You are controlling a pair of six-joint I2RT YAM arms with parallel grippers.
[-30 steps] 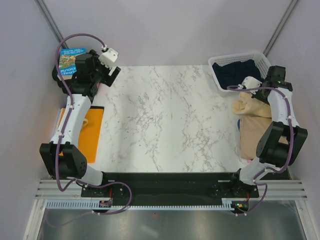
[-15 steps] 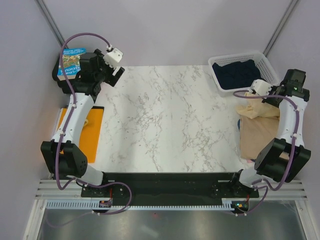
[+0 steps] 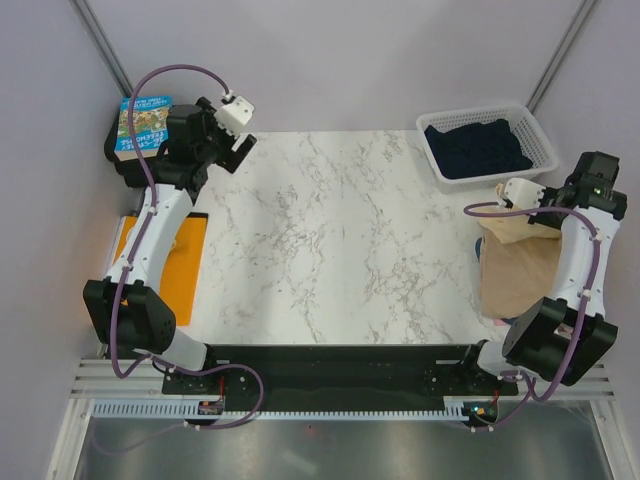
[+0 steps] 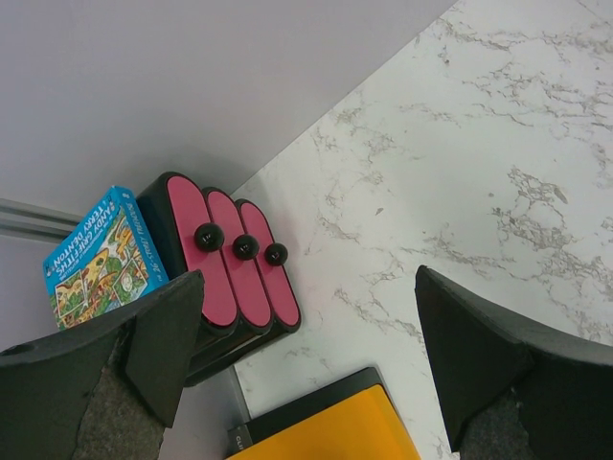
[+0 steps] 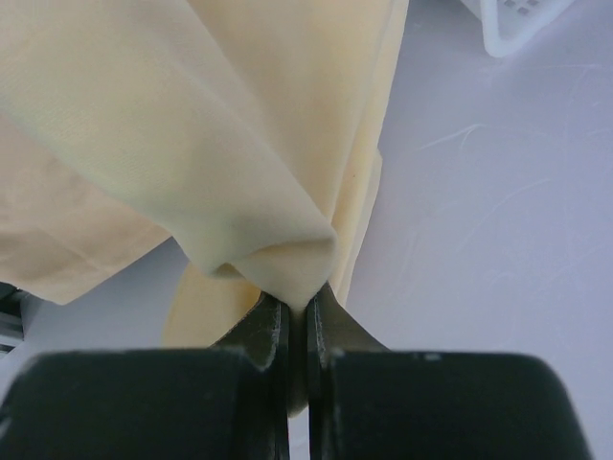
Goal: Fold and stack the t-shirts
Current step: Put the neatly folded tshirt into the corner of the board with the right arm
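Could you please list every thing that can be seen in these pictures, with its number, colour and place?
table: 1, white marble, under the rest
basket: 1, white, far right corner
navy shirt: 1, dark navy, inside basket
yellow shirt: 1, pale yellow, right edge, pinched and lifted
tan shirt: 1, tan, right edge, beside the right arm
orange sheet: 1, orange, flat at left edge
drawer box: 1, black with three pink fronts, by far left corner
blue box: 1, blue with a picture, on drawer box
left gripper: 1, black, open and empty, above far left corner
right gripper: 1, black, shut on yellow shirt
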